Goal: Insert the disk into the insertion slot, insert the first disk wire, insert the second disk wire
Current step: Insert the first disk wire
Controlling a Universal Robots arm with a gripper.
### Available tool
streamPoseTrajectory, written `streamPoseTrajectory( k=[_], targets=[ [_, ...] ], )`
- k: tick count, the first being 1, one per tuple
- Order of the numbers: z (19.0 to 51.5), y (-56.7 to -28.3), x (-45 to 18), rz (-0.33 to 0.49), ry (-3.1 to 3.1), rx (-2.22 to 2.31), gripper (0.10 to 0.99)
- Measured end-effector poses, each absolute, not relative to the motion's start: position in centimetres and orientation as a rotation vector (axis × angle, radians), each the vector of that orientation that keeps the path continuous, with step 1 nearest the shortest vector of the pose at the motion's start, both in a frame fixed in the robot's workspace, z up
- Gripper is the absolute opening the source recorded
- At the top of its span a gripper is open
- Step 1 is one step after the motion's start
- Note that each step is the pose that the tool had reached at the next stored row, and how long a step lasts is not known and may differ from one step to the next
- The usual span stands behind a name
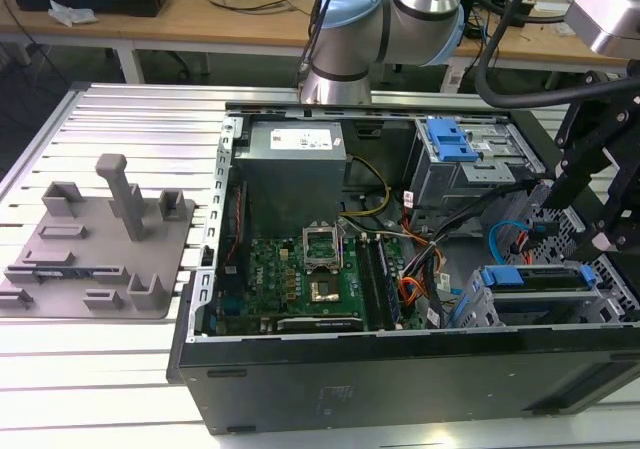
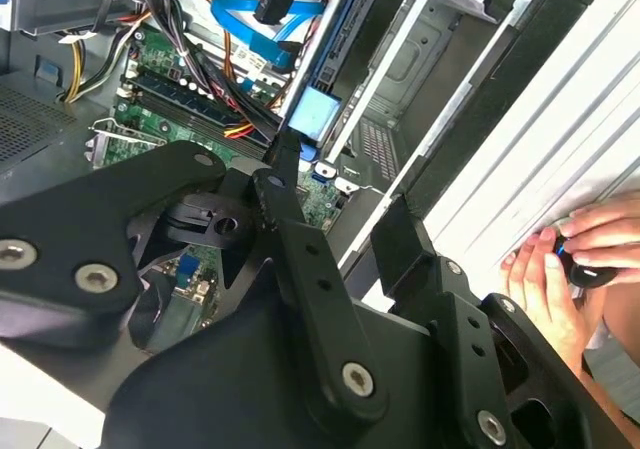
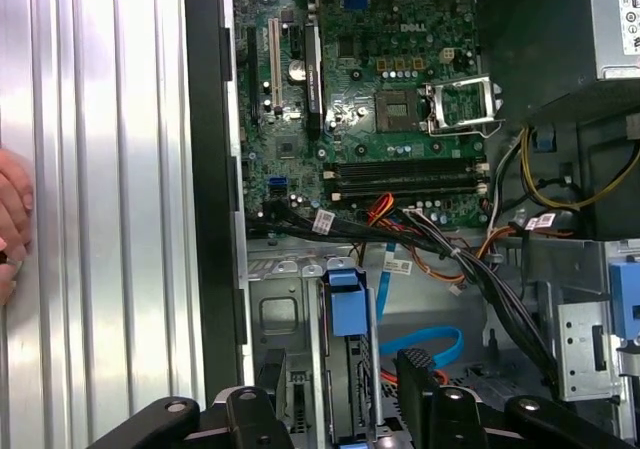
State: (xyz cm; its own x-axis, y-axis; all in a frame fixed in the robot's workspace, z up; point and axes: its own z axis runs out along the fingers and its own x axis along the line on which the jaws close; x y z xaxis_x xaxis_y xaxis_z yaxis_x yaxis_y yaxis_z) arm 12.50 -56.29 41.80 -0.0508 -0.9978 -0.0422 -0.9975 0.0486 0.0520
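The disk (image 3: 348, 307) stands edge-on in the insertion slot (image 3: 282, 314), the grey cage at the corner of the open computer case (image 1: 400, 379). Its blue carrier tab faces up at me. In the exterior view the disk looks level with the cage top, so I judge it seated or very nearly so.

My gripper (image 3: 340, 374) hangs right over it, released and holding nothing, with one finger on each side of the tab and neither touching it as far as I can see.

To do this step well, I would keep both fingers parallel to the carrier's faces. Any push should go straight down the cage's rails, since a skewed push could bind the carrier.

A loose blue cable (image 3: 425, 341) curls just beside the cage, and a black wire bundle (image 3: 470, 269) crosses between it and the motherboard (image 3: 380, 119). My outer finger needs to stay clear of both.

A person's hand (image 3: 10, 219) rests on the slatted counter (image 3: 100, 119), outside the case.
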Motion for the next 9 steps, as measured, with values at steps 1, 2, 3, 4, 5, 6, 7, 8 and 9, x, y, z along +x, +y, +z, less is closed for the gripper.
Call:
streamPoseTrajectory(
  k=[1, 2, 3, 4, 5, 6, 7, 8, 9],
  targets=[
    [41.8, -56.3, 12.41, -0.091, -2.272, 2.161, 0.561],
    [41.8, -56.3, 12.39, -0.076, -2.276, 2.166, 0.561],
    [41.79, -56.29, 12.37, -0.056, -2.282, 2.172, 0.561],
    [41.79, -56.29, 12.33, -0.039, -2.288, 2.178, 0.561],
    [41.78, -56.29, 12.31, -0.025, -2.293, 2.183, 0.561],
    [41.75, -56.3, 12.3, 0.001, -2.305, 2.192, 0.561],
    [41.69, -56.29, 12.29, 0.016, -2.319, 2.192, 0.561],
    [41.54, -56.28, 12.19, 0.027, -2.33, 2.178, 0.561],
    [41.48, -56.09, 12.11, 0.066, -2.313, 2.162, 0.561]
  ],
)
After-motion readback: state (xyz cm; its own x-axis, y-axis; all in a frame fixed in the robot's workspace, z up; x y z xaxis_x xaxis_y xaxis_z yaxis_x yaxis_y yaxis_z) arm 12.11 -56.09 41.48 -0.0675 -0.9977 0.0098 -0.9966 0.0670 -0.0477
